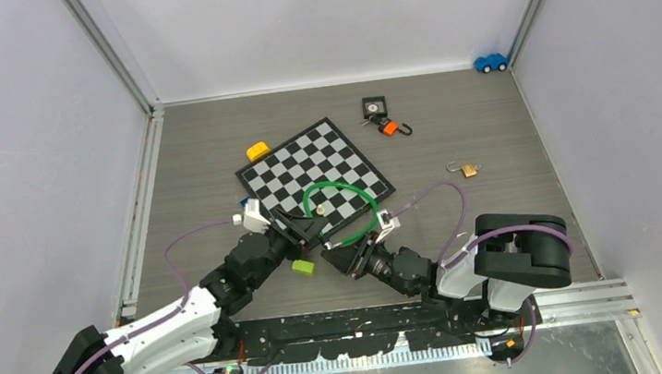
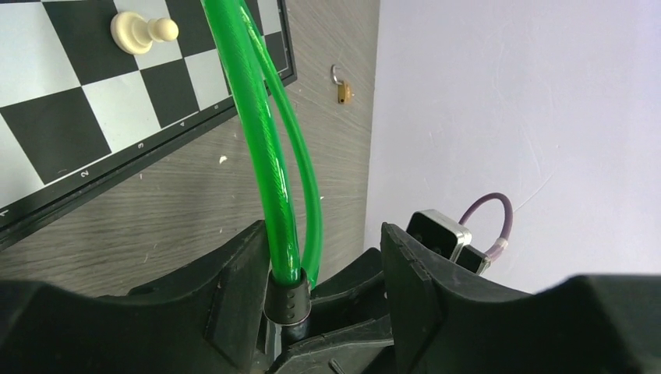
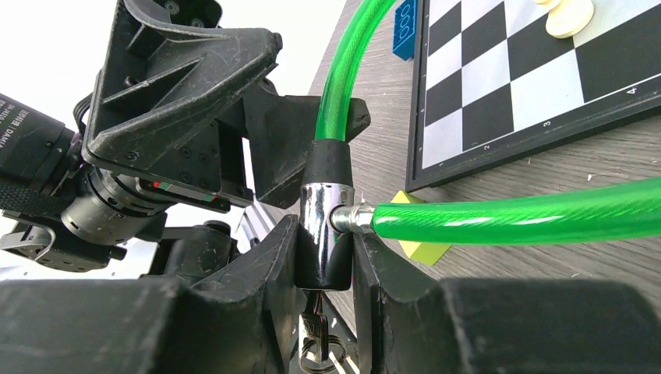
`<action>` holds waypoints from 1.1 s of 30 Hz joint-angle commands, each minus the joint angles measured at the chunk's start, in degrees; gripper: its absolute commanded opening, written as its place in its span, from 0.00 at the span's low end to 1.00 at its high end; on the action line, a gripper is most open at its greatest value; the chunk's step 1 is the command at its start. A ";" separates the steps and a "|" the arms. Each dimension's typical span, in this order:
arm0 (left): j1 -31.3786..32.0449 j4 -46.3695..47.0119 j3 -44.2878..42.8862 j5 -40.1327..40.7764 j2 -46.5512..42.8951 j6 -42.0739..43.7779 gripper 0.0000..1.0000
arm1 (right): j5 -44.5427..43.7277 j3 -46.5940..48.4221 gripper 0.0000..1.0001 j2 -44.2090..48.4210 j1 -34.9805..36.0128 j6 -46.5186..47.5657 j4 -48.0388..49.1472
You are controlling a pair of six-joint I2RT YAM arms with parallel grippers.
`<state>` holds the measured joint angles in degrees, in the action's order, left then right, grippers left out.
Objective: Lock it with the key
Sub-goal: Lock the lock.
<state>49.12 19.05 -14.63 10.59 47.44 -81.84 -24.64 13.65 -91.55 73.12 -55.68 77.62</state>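
Off the near edge of the chessboard (image 1: pixel 317 174), both arms meet low over the wood-grain table (image 1: pixel 507 131). All places below are given against that board.

Largest item: green cable lock (image 1: pixel 361 198). Its loop lies across the board's near corner and both ends come down off the board to the grippers.

Right gripper (image 3: pixel 327 269): jaws pressed onto the chrome lock barrel (image 3: pixel 326 210), one finger on each side, barrel upright. The cable's metal end meets the barrel's side. Judgement: this is the anchoring hold, keeping the barrel steady and its underside reachable.

Left gripper (image 2: pixel 327 265): jaws spread. The cable's black collar (image 2: pixel 286 300) leans on one finger only, with a clear gap to the other, so nothing is pinched (a release or a regrip, cannot say which).

Key (image 3: pixel 313 327): hangs under the barrel between the right fingers, with a ring below it. It is mostly hidden, so I cannot tell whether it is seated. Turning it looks like the outstanding step.

Smaller, unused: lime block (image 1: pixel 302 267) just off the board's near edge, and brass padlock (image 1: pixel 468 170) well to the board's right.
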 commanded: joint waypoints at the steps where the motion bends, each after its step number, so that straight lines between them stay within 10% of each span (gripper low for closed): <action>1: 0.18 2.34 0.30 3.88 -1.65 2.09 0.54 | 2.13 -0.91 0.00 1.88 -0.04 -0.27 4.73; 19: 0.19 5.90 0.31 2.58 3.64 3.36 0.36 | 6.16 -0.87 0.00 3.47 0.00 1.27 4.73; 27: 0.18 4.86 0.22 2.46 3.15 3.77 0.00 | 5.44 -1.61 0.01 3.87 -0.02 1.84 4.70; 33: 0.18 5.87 2.26 5.03 0.08 5.24 0.00 | 6.18 -3.08 0.35 4.81 0.00 1.74 4.73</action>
<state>49.28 21.65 -13.58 12.40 50.04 -79.07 -18.92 12.14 -89.58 73.01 -55.13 77.95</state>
